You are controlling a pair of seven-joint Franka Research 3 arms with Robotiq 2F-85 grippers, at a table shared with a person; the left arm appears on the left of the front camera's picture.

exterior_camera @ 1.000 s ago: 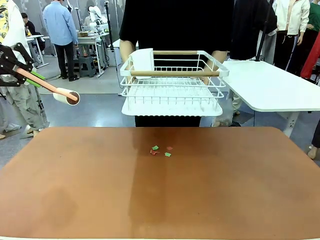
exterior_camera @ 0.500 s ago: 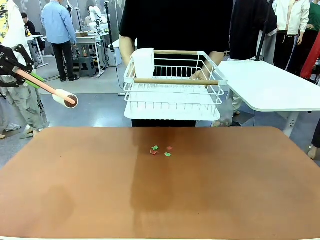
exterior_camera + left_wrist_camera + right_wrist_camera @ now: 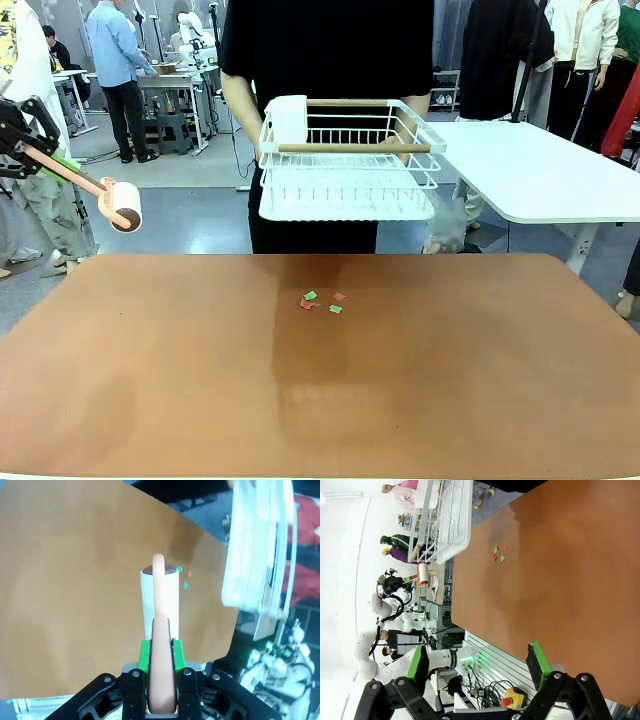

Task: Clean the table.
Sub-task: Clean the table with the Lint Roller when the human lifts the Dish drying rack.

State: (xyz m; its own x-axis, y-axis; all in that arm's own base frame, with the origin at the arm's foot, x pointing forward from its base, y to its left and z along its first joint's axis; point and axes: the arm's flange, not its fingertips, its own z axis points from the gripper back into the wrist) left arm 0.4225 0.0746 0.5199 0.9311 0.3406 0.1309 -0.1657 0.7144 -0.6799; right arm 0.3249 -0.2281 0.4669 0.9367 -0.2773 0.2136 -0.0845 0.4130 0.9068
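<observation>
The reddish-brown table (image 3: 450, 400) carries a few small red and green paper scraps (image 3: 322, 301) near its far middle; the scraps (image 3: 185, 577) also lie just past the roller's tip, and in the right wrist view the scraps (image 3: 498, 554) sit far off. My left gripper (image 3: 52, 158) hangs off the table's far left corner, shut on the peach handle of a lint roller (image 3: 120, 205). Its green pads (image 3: 144, 652) clamp the handle, and the white roll (image 3: 160, 592) points out over the table. My right gripper (image 3: 477, 665) is open above the table's near side with nothing in it.
A person in black stands at the far edge holding a white wire basket (image 3: 350, 165) with wooden rails above the table. A white table (image 3: 540, 170) stands at the back right. Other people and benches are farther back.
The lint roller's head has dropped a little and swung left, turning its end face. The person has shifted left, dipped the basket and raised it again.
</observation>
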